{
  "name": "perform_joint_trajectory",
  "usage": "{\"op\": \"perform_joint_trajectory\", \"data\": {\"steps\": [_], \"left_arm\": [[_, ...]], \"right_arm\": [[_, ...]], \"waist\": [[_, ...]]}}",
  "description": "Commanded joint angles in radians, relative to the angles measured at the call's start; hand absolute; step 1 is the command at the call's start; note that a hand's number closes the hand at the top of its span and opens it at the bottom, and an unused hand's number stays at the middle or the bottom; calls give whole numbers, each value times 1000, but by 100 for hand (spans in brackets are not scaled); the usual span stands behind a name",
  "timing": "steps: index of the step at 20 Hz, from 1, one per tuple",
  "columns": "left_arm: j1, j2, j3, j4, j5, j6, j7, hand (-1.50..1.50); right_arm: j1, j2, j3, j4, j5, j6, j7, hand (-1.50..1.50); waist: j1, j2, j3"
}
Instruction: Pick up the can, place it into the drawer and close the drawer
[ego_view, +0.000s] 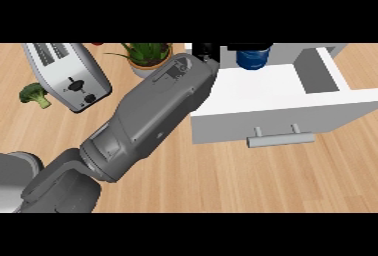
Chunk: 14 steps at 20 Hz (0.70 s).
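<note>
1. We keep the open drawer (325, 102) as our target, white and wide on the counter.
2. Our left hand (210, 50) carries over its back edge; whether its fingers grip, we cannot tell.
3. The blue can (253, 56) is up by that hand, so we lower before releasing.

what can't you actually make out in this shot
- Left hand, head view: only a dark bit shows by the top band; the band cuts off the rest, so its fingers cannot be told.
- Blue can: its top is cut off by the band, and contact with the hand is unclear.
- Right hand: nowhere in view.
- Drawer: its left part is behind the forearm.
- Potted plant: cropped at the top.
</note>
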Motion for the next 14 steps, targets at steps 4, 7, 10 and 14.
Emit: {"op": "perform_joint_trajectory", "data": {"steps": [4,7,10,14], "left_arm": [[11,0,-61,12,72,64,-29,-150],[39,0,-57,54,86,29,-87,-150],[19,0,-84,41,113,65,-59,-150],[21,0,-106,-3,153,117,-87,-150]], "right_arm": [[-23,-35,-8,-26,-14,-36,52,-150],[-12,-6,0,-4,1,-4,11,-150],[23,-22,-26,-27,-55,19,22,-150],[-44,20,35,27,65,19,-28,-150]], "waist": [[-3,0,-1],[-8,5,0],[-17,0,0],[1,2,0]]}}
